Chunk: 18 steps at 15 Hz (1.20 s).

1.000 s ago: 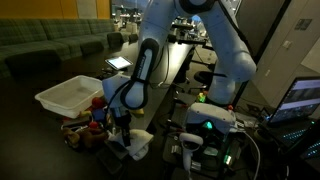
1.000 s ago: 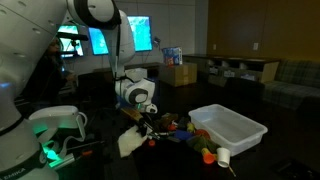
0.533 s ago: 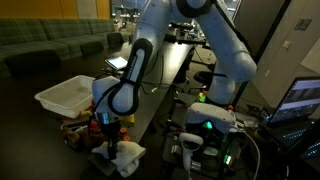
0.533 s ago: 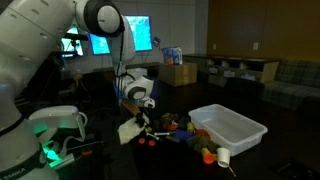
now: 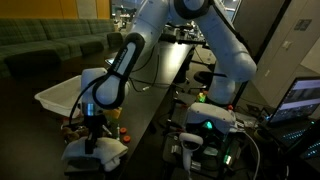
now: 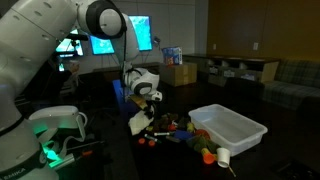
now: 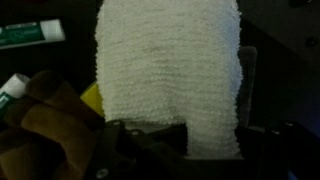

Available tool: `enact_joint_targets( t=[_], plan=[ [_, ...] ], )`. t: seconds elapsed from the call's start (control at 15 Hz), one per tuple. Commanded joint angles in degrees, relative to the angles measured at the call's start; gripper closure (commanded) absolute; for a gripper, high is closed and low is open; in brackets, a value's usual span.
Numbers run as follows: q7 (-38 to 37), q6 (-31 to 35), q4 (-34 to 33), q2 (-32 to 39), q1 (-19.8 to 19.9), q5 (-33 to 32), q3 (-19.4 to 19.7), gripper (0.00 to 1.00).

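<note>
While the arm bent low over the dark tabletop, the Robotiq gripper (image 5: 92,132) was clenched on a white terry washcloth (image 5: 97,153), which hung from the jaws in the lower left of an exterior view. In the exterior view from the opposite side, the same washcloth (image 6: 138,122) drooped just below the gripper (image 6: 146,104), left of the frame's centre.

In the wrist view the washcloth (image 7: 170,75) filled the middle of the frame from the top edge down to the dark fingers (image 7: 120,145) at the bottom, its looped weave plainly visible. A green-and-white tube (image 7: 30,33) lay in the upper left corner of that view, a second tube (image 7: 12,88) poked in at the left edge, and a brown soft item (image 7: 50,125) sat in the lower left with a bit of yellow (image 7: 92,97) beside the cloth; what the brown item was could not be told.

A white plastic bin (image 5: 62,96) stood just above and left of the gripper. From the opposite side the bin (image 6: 232,128) sat right of centre, with a clutter of small coloured objects (image 6: 185,130) between it and the cloth.
</note>
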State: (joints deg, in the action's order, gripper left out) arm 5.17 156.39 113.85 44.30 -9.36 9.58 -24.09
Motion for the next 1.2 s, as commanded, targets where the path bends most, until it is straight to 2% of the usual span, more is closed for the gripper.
enact_joint_targets(
  t=[0.0, 0.13, 0.27, 0.33, 0.47, 0.6, 0.73, 0.93, 1.13],
  plan=[
    [3.97, -4.00, 1.78, -4.97, 4.97, 1.91, -2.86, 0.88],
    [7.86, -8.06, 3.73, -8.40, 9.45, 3.53, -4.85, 0.88],
    [13.53, -15.99, 4.54, -11.84, 14.53, 6.57, -6.69, 0.88],
    [16.13, -19.84, 4.30, -12.90, 16.00, 8.17, -6.36, 0.88],
    [19.99, -26.60, 5.35, -16.65, 18.03, 10.35, -3.48, 0.88],
    [22.50, -30.66, 6.48, -19.21, 18.77, 10.71, 0.66, 0.88],
    [23.27, -31.13, 8.45, -20.69, 18.29, 8.64, 5.69, 0.88],
    [22.89, -25.79, 11.85, -19.78, 16.51, 4.80, 11.81, 0.89],
    [20.44, -19.03, 15.01, -16.95, 15.13, 0.42, 15.84, 0.89]
  ],
)
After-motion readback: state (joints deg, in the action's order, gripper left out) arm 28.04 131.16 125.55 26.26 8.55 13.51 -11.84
